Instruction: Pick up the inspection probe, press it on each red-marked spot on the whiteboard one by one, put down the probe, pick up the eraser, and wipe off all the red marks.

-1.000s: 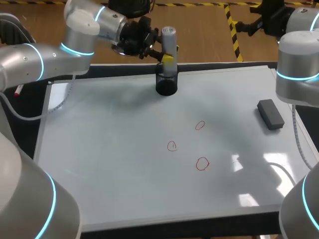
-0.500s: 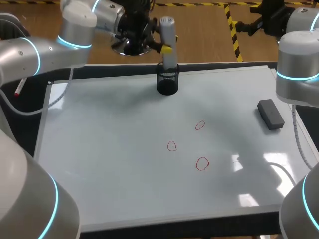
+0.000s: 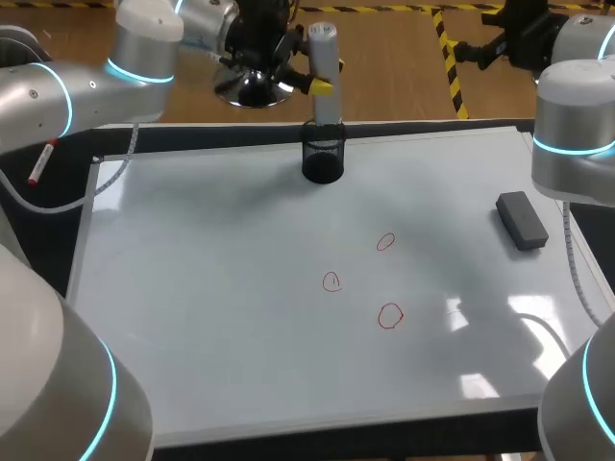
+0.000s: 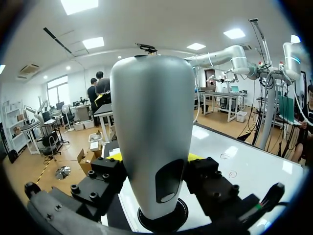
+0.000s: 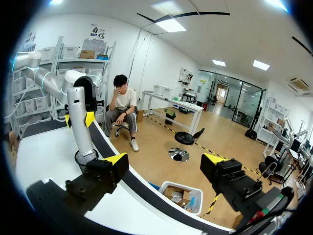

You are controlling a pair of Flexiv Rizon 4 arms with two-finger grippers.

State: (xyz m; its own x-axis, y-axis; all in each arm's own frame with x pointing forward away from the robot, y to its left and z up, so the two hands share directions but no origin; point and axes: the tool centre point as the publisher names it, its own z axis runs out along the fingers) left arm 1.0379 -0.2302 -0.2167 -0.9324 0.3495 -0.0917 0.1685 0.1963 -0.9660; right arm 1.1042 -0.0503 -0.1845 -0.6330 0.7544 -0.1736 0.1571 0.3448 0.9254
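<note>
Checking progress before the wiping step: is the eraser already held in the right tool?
No, the eraser lies on the whiteboard near its right edge, while the right tool stands open and empty.

The left arm (image 3: 58, 96) and right arm (image 3: 575, 125) are rounded silver-grey shells with glowing cyan rings at the joints. A thin pale cable (image 3: 575, 252) hangs beside the right one. The fingers (image 5: 115, 159) are black blocks with dark screws (image 4: 74, 188) and bright yellow tips.
</note>
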